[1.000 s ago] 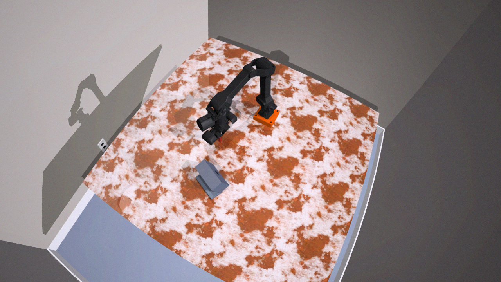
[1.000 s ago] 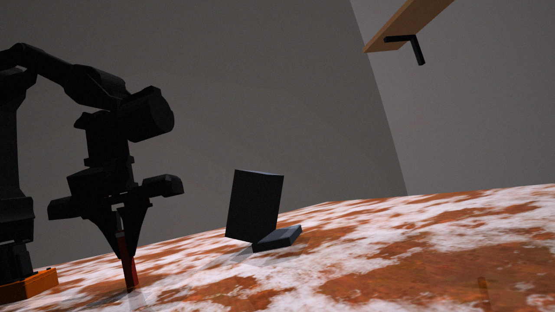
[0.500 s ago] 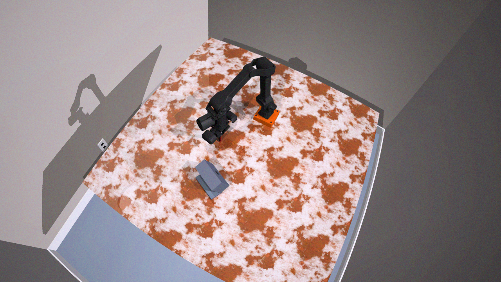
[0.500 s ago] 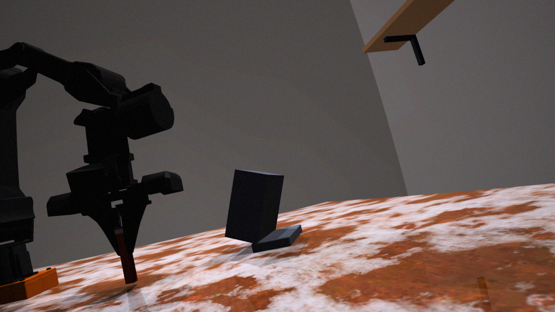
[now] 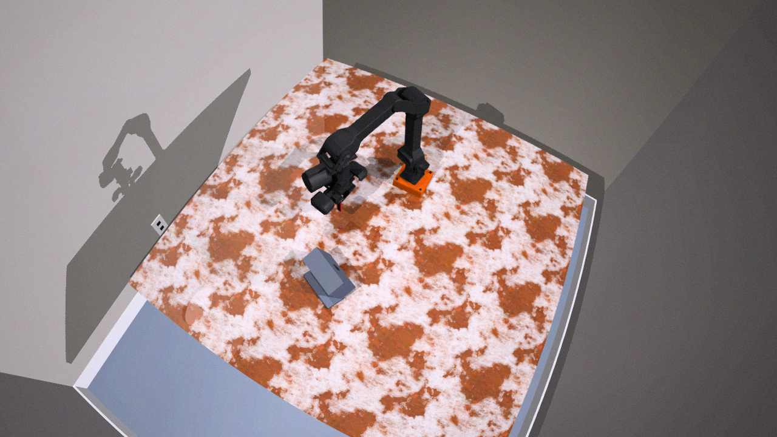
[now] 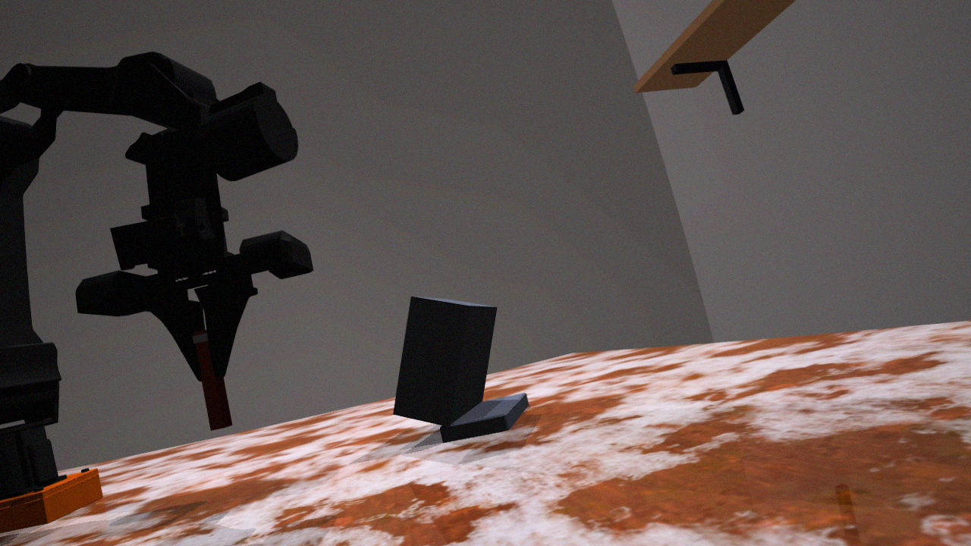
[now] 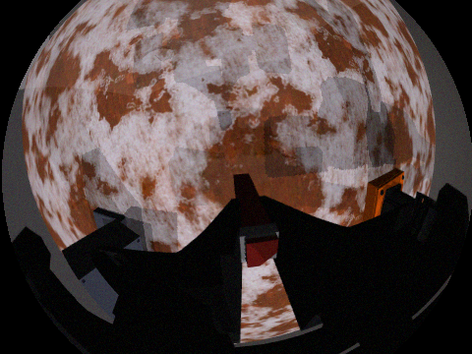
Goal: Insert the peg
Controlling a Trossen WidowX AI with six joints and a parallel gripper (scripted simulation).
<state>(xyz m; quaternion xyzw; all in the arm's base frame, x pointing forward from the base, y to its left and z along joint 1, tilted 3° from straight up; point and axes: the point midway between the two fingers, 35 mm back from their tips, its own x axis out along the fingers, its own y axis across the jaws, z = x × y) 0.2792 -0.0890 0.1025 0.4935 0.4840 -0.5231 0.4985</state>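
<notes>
A dark red peg (image 5: 340, 207) (image 6: 217, 403) (image 7: 261, 252) with a grey band near its top hangs almost upright, its bottom end off the table. It has flat sides. My gripper (image 6: 211, 377) (image 7: 248, 205) is shut on it, the fingers on either side below the band. The blue-grey sloped panel (image 5: 325, 266) (image 6: 441, 359) stands on its base plate (image 6: 485, 415), apart from the peg. Its hole (image 5: 336, 267) is a small dark spot in the top view; its shape is too small to tell. The fingers partly hide the panel in the wrist view.
The arm's orange base (image 5: 414, 184) (image 6: 67, 494) (image 7: 374, 199) is on the side of the peg away from the panel. A wooden shelf (image 6: 712, 47) on a black bracket is high on the wall in the exterior view. The table (image 5: 461, 282) has a patchy orange and white top.
</notes>
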